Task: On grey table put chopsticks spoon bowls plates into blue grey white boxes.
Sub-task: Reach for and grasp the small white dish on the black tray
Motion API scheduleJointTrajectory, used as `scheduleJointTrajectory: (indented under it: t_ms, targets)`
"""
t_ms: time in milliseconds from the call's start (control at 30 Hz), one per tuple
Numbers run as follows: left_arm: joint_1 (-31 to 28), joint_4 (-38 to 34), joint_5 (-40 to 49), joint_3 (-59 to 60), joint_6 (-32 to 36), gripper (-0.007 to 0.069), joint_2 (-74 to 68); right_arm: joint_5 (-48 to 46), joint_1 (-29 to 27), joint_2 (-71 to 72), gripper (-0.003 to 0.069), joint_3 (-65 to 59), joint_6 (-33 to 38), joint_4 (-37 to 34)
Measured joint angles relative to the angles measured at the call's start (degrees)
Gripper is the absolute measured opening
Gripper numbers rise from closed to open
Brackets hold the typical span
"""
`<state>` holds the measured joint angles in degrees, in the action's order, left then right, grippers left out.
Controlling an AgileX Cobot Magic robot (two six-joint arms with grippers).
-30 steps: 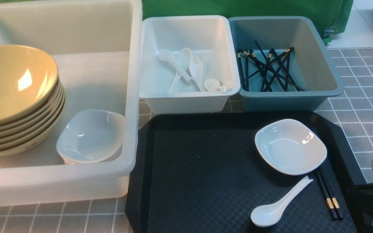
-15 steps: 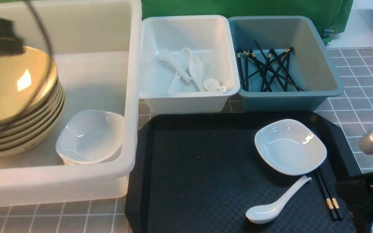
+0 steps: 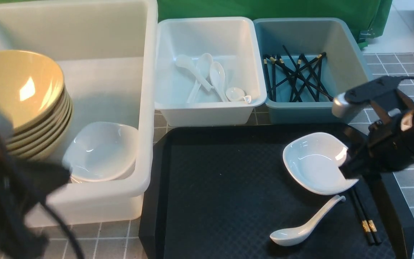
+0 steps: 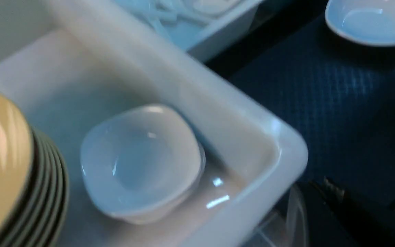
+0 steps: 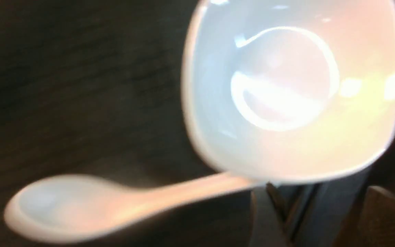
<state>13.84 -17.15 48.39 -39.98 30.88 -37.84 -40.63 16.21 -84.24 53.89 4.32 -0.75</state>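
On the black tray (image 3: 221, 187) lie a white square dish (image 3: 314, 163), a white spoon (image 3: 302, 228) and a pair of black chopsticks (image 3: 364, 217). My right gripper (image 3: 349, 172) hangs open over the dish's right edge. In the right wrist view its fingers (image 5: 269, 209) stand apart above the chopsticks (image 5: 309, 206), near the dish (image 5: 293, 89) and the spoon (image 5: 91, 206). My left gripper (image 4: 327, 188) is shut and empty, at the near corner of the large white box (image 4: 273, 144). The left arm (image 3: 9, 194) blurs the near left.
The large white box (image 3: 146, 108) holds a stack of yellow bowls (image 3: 20, 97) and stacked white dishes (image 3: 101, 151). A small white box (image 3: 210, 111) holds several spoons. The blue-grey box (image 3: 358, 72) holds several chopsticks. Grey tiled table (image 3: 404, 118) lies around.
The left arm swung from over the yellow bowls down to the box's near left, its gripper shutting. The right gripper came in over the dish's right edge and opened. The spoon shifted slightly left.
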Motion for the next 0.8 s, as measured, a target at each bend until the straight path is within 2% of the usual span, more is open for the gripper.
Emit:
scheduleJointTrajectory:
  t_ms: [100, 167, 367, 533, 600, 800]
  targets:
    - [0.0, 2.1, 0.3, 10.8, -3.0, -0.0009, 7.2, -0.7, -2.4, -8.2, 0.0393, 6.3, -4.3, 3.5]
    - [0.0, 2.2, -0.7, 14.5, -3.0, -0.0008, 10.1, -0.9, -3.3, -11.9, 0.0393, 8.9, -4.3, 4.0]
    - [0.0, 1.8, -8.4, 18.2, -3.0, -0.0008, 16.3, -0.9, -3.8, -19.2, 0.0393, 12.6, -4.3, 4.1]
    - [0.0, 1.7, -11.0, 20.4, -3.0, -0.0008, 19.4, -0.3, -3.8, -22.5, 0.0393, 13.5, -4.3, 4.0]
    - [0.0, 1.7, -11.6, 20.8, -3.2, -0.0008, 20.1, -0.2, -3.8, -22.8, 0.037, 13.7, -4.3, 3.7]
    - [0.0, 3.2, -13.4, 20.8, -3.3, -0.0008, 20.8, -1.3, -4.1, -20.5, 0.0218, 14.0, 0.0, 0.4]
